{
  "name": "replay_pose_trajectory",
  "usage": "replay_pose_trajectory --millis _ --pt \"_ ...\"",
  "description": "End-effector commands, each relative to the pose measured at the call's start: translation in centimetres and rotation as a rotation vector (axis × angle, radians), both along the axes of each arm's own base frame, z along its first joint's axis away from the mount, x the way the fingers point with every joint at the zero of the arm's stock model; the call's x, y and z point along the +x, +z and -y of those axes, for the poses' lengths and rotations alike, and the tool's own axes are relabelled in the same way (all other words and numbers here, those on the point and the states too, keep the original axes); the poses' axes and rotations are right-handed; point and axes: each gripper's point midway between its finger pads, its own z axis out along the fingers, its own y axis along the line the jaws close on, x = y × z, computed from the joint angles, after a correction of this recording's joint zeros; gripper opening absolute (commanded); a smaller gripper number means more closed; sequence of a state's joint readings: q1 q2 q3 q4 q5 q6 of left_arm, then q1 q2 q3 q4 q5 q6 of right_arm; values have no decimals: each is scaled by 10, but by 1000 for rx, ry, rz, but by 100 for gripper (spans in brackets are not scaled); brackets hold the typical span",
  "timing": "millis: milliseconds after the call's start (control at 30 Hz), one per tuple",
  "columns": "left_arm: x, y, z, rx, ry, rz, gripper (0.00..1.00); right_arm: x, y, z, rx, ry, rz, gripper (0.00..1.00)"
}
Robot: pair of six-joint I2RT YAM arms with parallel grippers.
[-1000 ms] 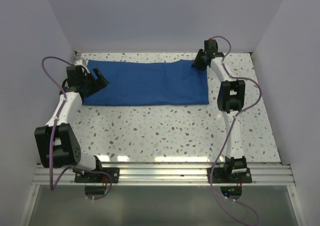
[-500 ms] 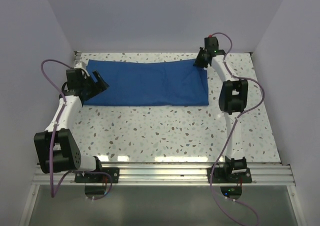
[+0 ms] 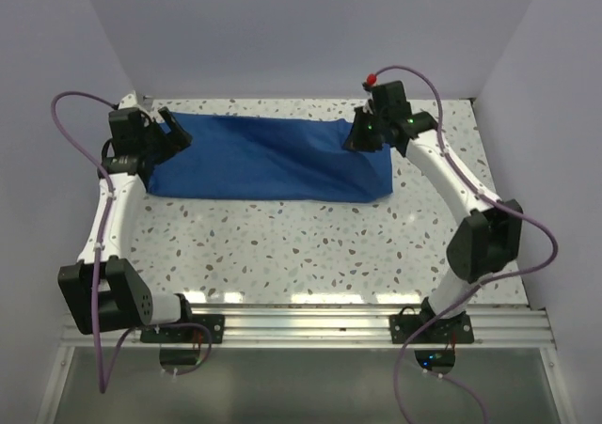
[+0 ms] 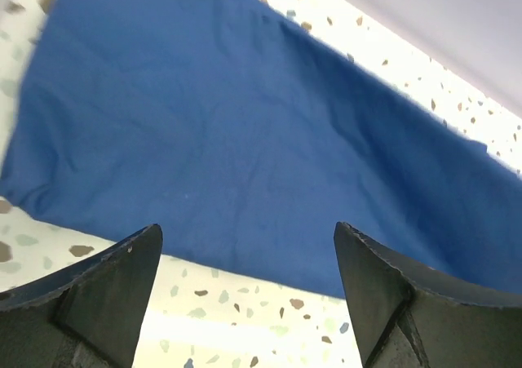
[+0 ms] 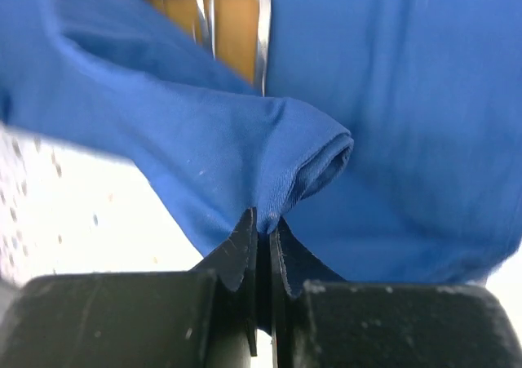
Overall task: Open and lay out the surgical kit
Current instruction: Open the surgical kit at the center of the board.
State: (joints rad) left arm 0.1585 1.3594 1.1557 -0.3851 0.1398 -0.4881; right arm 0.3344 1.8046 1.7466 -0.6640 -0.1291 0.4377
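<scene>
Speckled table (image 3: pixel 329 245): right fingers (image 5: pixel 236 254) pinch blue wrap (image 3: pixel 273 156), orange-floored tray (image 5: pixel 232 25) exposed inside.

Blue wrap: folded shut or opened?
Partly opened. Right fingers pinch a lifted fold of the wrap; the orange-floored tray shows beneath it in the right wrist view. The rest lies flat.

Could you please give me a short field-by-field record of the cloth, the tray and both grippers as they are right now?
cloth: royal-blue wrap lying along the far side of the table, right end raised
right gripper: shut on a fold at the wrap's right end
left gripper: open, at the wrap's left end, holding nothing
tray: orange-brown floor glimpsed under the raised fold
instruments: not clearly visible
</scene>
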Motion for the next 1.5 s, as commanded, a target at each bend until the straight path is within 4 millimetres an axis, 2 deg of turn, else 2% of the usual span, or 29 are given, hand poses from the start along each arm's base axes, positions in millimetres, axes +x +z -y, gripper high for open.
replay_pose_trajectory --millis 0,33,67,100,133,167,233,300,400,533,567,600,633,667,733,800,933,1033,1100,1133,1167,1200,1233,1267,1300,1333,1400,1433,1467 --pt "-8 63 -20 64 109 137 90 -80 -1 30 -28 2 -88 0" --pt "-11 66 -23 71 132 146 90 -98 -1 39 -39 -7 -92 0" --pt "-19 76 -27 68 171 173 90 -124 -23 49 -68 -11 -151 0" --pt "-24 75 -31 72 204 172 91 -149 -29 60 -94 -20 -194 0" --pt "-28 79 -31 68 210 183 91 -174 -11 72 -93 -35 -142 0" --pt "-35 86 -30 65 216 203 91 -193 -24 92 -151 -100 -176 0" --pt "-45 84 -28 54 222 200 91 -242 -27 122 -205 -176 -198 0" --pt "-61 90 -27 55 235 211 91 -271 -33 141 -225 -247 -210 0" --pt "-88 105 -29 78 268 235 91 -310 -52 146 -177 -250 -234 0" --pt "-116 114 -28 79 292 234 92 -339 -64 137 -100 -217 -284 0" --pt "-123 114 -25 66 290 237 93 -344 -70 135 -96 -208 -328 9" --pt "-123 101 -18 44 252 215 94 -350 -76 136 -116 -200 -374 31" --pt "-122 95 -11 28 219 210 94 -353 -82 138 -139 -198 -408 67" --pt "-120 90 -5 11 190 214 94 -355 -84 140 -164 -192 -430 80" --pt "-117 57 12 -42 99 153 94 -350 -77 140 -169 -195 -417 99" --pt "-111 37 22 -75 49 118 93 -343 -66 137 -144 -205 -379 99" --pt "-93 33 26 -77 8 125 93 -323 -33 131 -97 -211 -287 99" --pt "-67 27 26 -67 -9 99 92 -308 -23 126 -95 -203 -269 99" --pt "-38 21 30 -42 -16 73 92 -300 -20 127 -108 -210 -258 99" --pt "-23 2 43 -32 -45 14 91 -295 -19 126 -118 -212 -261 99" --pt "-6 15 44 -2 -36 34 91 -293 -18 126 -120 -216 -255 99" --pt "5 11 49 7 -44 14 92 -290 -18 126 -121 -220 -256 99" --pt "20 -16 69 14 -87 -65 92 -288 -17 126 -121 -222 -254 99" --pt "36 -6 72 27 -81 -61 91 -282 -18 124 -125 -225 -257 99" --pt "46 -12 77 27 -91 -84 91 -280 -20 125 -132 -229 -262 99" --pt "59 -39 83 48 -88 -151 91 -277 -20 125 -137 -236 -263 99" --pt "83 -36 87 62 -75 -148 91 -270 -24 124 -152 -240 -285 99" --pt "95 -58 94 67 -83 -190 91 -268 -25 124 -159 -243 -292 98" --pt "111 -47 98 69 -80 -158 91 -265 -28 123 -167 -249 -307 98"
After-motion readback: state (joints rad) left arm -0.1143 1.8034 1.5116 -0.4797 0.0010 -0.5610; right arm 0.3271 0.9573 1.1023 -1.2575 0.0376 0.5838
